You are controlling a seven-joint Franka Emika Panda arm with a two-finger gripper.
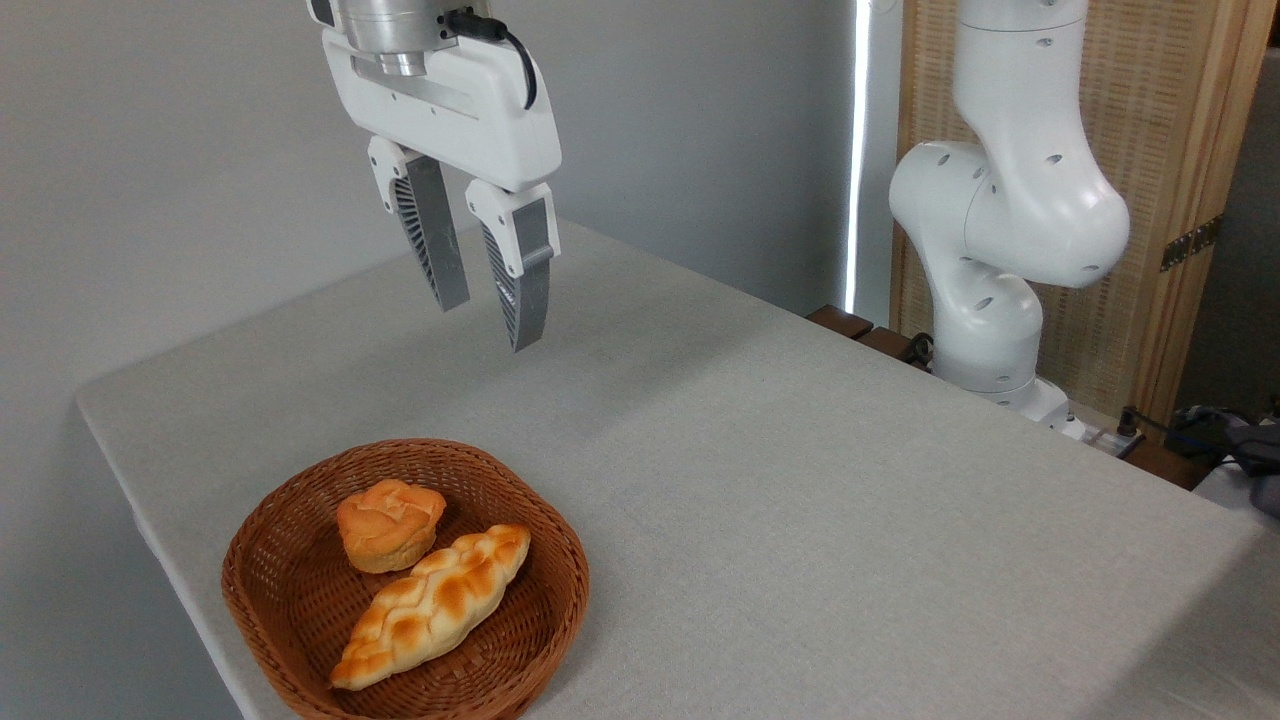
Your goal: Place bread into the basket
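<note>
The bread, a long braided golden loaf with toasted ridges, lies diagonally inside the reddish-brown wicker basket at the table's near left. A small round orange bun sits in the basket too, touching the loaf's upper side. My gripper hangs high above the table, behind and above the basket, well apart from the bread. Its two grey fingers stand fully open with nothing between them.
The grey cloth-covered table stretches to the right and back of the basket. The arm's white base rises at the table's far right edge. A wooden screen and cables stand behind it.
</note>
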